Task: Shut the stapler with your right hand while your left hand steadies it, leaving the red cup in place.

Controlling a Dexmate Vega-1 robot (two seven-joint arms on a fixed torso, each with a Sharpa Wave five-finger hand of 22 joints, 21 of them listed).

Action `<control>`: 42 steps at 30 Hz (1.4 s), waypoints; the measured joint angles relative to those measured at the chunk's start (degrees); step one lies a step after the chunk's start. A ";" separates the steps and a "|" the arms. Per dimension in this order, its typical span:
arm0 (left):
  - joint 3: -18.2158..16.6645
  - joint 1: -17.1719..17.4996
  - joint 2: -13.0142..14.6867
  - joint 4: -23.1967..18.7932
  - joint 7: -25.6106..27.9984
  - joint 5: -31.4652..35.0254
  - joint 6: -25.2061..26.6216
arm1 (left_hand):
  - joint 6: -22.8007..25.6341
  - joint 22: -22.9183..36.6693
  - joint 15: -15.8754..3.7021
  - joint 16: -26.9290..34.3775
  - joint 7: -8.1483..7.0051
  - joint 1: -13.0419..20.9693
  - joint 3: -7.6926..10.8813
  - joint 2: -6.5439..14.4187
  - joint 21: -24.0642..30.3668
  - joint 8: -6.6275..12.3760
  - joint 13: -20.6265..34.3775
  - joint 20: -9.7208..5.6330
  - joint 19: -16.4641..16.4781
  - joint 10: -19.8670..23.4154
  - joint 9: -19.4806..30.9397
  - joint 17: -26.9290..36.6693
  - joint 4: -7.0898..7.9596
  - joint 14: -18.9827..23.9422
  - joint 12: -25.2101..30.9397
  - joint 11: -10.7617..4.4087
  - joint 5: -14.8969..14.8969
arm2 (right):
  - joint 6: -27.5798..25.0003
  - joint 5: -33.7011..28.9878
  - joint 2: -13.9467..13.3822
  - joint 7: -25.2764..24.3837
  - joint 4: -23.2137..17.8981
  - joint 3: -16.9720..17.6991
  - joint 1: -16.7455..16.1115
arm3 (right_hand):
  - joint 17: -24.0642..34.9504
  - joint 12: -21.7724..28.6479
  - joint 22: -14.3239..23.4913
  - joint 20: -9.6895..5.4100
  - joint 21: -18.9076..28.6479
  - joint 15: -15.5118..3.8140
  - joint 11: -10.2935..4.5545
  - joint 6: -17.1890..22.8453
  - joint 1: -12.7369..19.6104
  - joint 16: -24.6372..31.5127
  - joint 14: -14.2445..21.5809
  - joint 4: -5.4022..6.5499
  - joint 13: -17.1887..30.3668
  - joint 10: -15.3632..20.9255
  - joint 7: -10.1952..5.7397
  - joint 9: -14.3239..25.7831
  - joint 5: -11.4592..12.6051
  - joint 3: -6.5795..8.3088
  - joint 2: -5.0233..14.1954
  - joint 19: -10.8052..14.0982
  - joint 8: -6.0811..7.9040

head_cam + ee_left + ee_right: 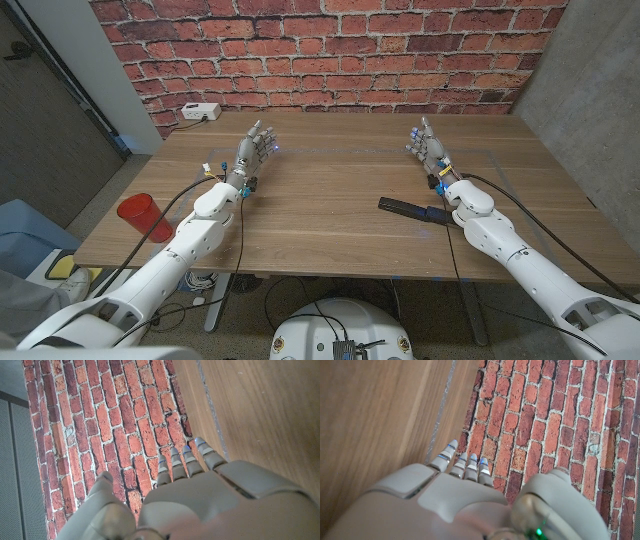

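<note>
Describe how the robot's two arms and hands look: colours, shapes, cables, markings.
Both arms have smooth white rounded shells, the left arm and the right arm, each with a thin black cable running along it. The left hand and right hand are grey, jointed and metallic-looking, with small blue marks by the fingertips. Darker wrists carry small coloured wires. A green light glows at the right wrist.

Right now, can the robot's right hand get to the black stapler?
Probably yes. The stapler lies on bare table beside the right forearm, nearer the robot than the right hand, which holds nothing. Nothing blocks it; the arm would have to pull back.
</note>
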 measured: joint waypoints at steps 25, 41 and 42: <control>-0.92 -0.19 -1.28 4.44 -4.90 -2.74 -3.25 | 1.10 -0.01 0.00 0.00 0.13 0.01 0.00 0.02 0.00 0.00 -0.01 0.00 0.00 0.48 -0.01 -0.01 0.00 -0.01 0.00 0.14 0.00 | -4.52 -5.15 -2.06 -5.56 -3.98 -2.10 -0.19 | -2.06 0.00 -0.01 -2.59 -0.15 -1.63 -2.99 0.89 3.14 0.44 1.02 -1.64 -0.16 1.31 -1.76 -0.01 0.00 0.74 0.49 1.33 0.45; 0.27 -2.61 -2.98 8.00 -5.73 -1.45 -4.65 | 1.40 -0.02 0.00 0.00 0.44 0.01 0.00 0.02 0.00 0.00 -0.01 0.00 0.00 0.47 -0.02 -0.02 0.01 -0.01 0.00 0.14 0.00 | -5.55 -9.42 -4.35 -7.84 -5.60 -2.65 0.12 | -2.82 0.43 -0.02 -2.97 0.00 -1.64 -3.21 1.42 5.26 0.44 2.25 -2.92 -0.16 1.96 -2.28 -0.02 0.00 1.56 0.32 1.71 0.45; 0.37 -2.76 -3.16 8.25 -5.73 -1.34 -4.69 | 1.40 -0.02 0.00 0.00 0.44 0.01 -0.01 0.02 0.00 0.00 -0.01 0.00 0.00 0.47 -0.02 -0.02 0.01 -0.01 0.00 0.14 0.00 | -5.77 -9.85 -4.71 -8.03 -6.01 -2.73 0.03 | -2.82 0.44 -0.02 -2.96 0.00 -1.64 -3.40 1.51 5.37 0.44 2.25 -3.10 -0.16 2.16 -2.37 -0.02 0.00 1.51 0.41 1.72 0.45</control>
